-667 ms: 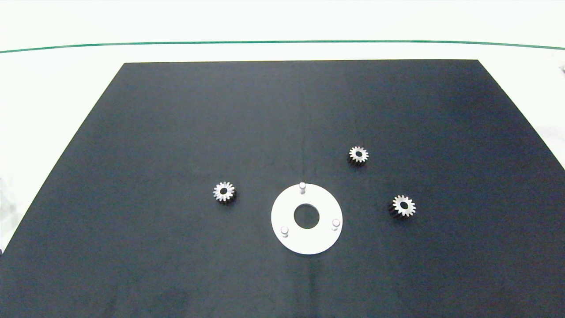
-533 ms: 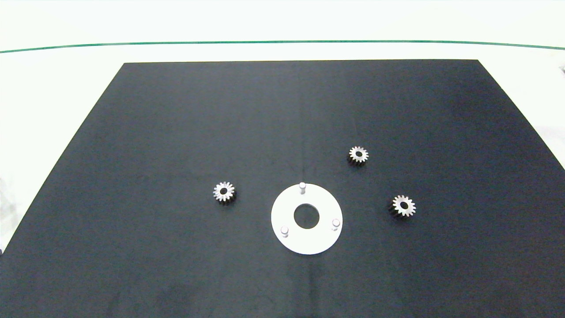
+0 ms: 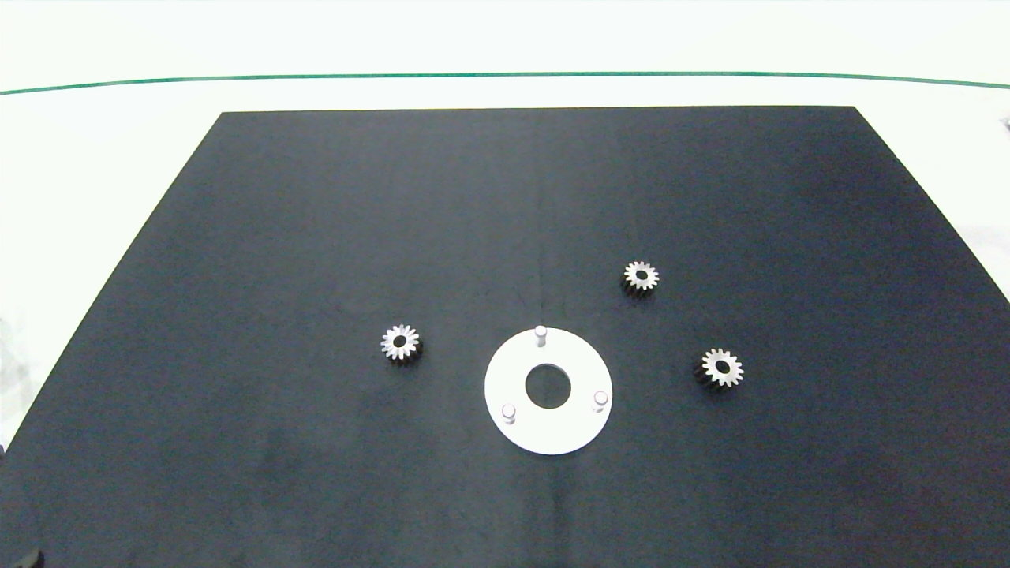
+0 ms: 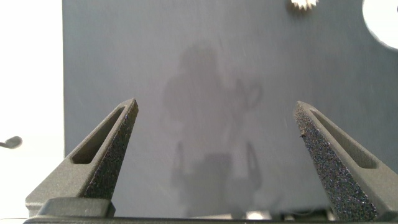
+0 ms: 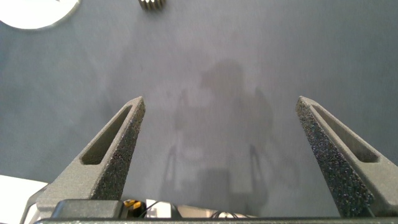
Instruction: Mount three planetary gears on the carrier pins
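Note:
Three planetary gears lie flat on the black mat: one left of the white disc, one behind it to the right, one to its right. The three carrier pins stand upright on the disc, all bare. My left gripper is open over bare mat, with a gear and the disc's rim far ahead of it. My right gripper is also open over bare mat, with a gear and the disc far ahead of it.
The black mat covers most of the white table, which has a green line at the back. A dark arm part shows at the head view's bottom left corner. The mat's edge runs beside my left gripper.
A dark part of an arm has come into the bottom left corner of the head view. The gears and the disc have not moved.

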Robot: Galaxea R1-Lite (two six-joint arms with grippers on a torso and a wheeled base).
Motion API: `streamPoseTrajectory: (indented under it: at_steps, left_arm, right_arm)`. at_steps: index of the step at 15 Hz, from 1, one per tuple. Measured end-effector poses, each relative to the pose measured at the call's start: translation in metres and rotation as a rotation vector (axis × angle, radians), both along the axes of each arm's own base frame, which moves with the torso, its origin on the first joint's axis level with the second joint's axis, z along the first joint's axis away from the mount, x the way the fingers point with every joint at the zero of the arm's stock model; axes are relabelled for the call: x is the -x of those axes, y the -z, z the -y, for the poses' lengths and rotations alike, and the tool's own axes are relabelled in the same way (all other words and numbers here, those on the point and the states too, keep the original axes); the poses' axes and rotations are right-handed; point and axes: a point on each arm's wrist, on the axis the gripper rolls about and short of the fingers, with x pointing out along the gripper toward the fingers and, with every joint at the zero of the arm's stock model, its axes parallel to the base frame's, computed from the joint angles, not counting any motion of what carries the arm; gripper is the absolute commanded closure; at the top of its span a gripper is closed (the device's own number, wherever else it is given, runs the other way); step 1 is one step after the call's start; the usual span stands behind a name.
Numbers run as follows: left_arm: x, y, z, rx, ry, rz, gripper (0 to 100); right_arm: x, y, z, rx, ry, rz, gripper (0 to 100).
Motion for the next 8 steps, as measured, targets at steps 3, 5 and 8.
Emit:
streamPoseTrajectory:
  at_steps: [3,5,8]
  left_arm:
    - [-0.05,-0.056,0.0,-0.09,-0.025,-0.063,0]
    - [-0.088,-0.075,-0.001,-0.127,-0.041,-0.129,0]
    - [-0.134,-0.084,-0.002,-0.135,-0.057,-0.222,0]
  right_arm:
    - [-0.019,-0.046,-0.002,0.002,-0.014,-0.019,0]
    - [-0.037,-0.067,-0.003,0.004,-0.015,-0.051,0]
    - [-0.072,-0.091,-0.006,0.011,-0.015,-0.126,0]
